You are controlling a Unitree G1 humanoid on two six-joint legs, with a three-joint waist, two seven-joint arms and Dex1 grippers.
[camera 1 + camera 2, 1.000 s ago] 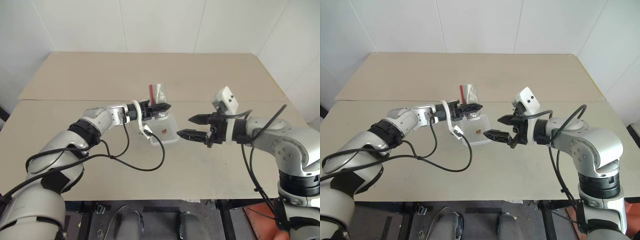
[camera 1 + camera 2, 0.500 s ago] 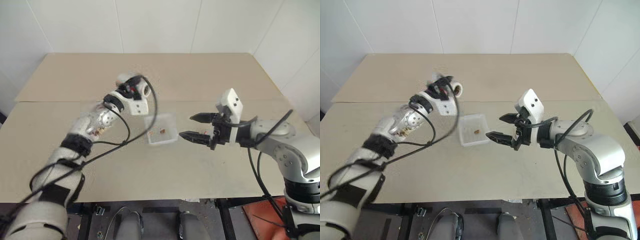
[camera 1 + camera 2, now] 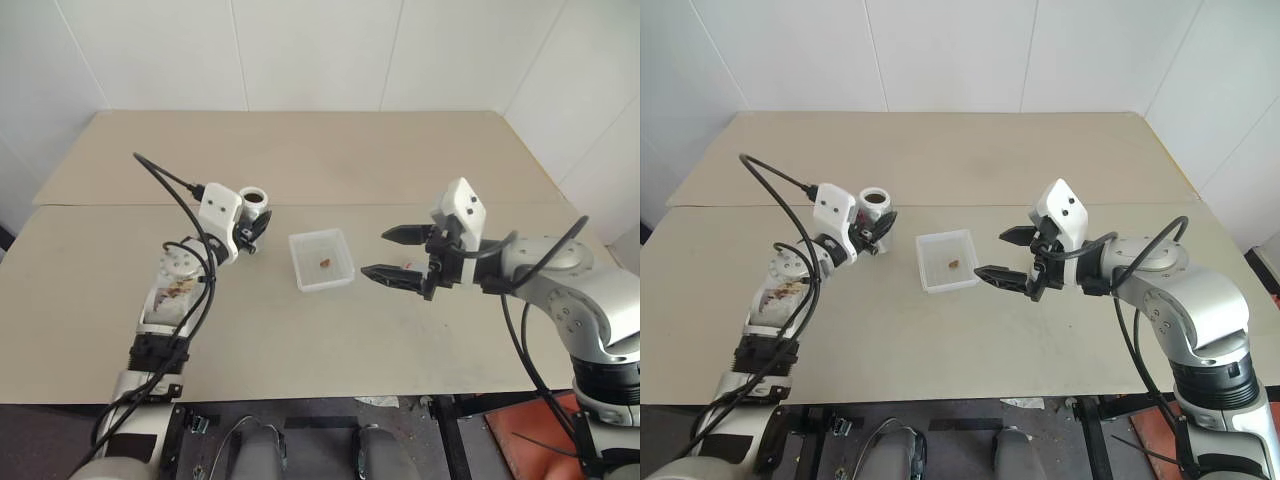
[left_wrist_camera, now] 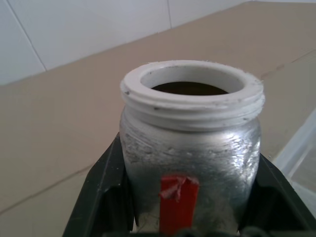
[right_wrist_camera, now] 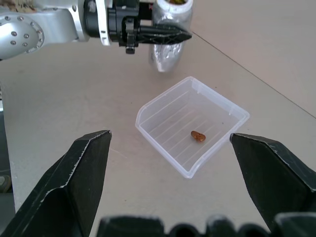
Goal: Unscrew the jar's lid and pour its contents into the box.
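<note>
The jar is a silvery cylinder with a red label and an open white-rimmed mouth. It stands upright to the left of the box, with my left gripper shut on its body, one black finger on each side. Whether its base rests on the table I cannot tell. The box, a shallow translucent tray, lies at the table's middle with the contents, a tiny brown bit, on its ribbed floor. My right gripper hovers just right of the box, open and holding nothing. The lid shows in part on the table beneath my right gripper.
The beige table is made of two boards with a seam running across behind the box. White walls close in behind it and on the right. Black cables loop over my left arm.
My left arm has swung the jar away from over the box, back to the left, and turned it upright. The right gripper stays beside the box, slightly rolled.
</note>
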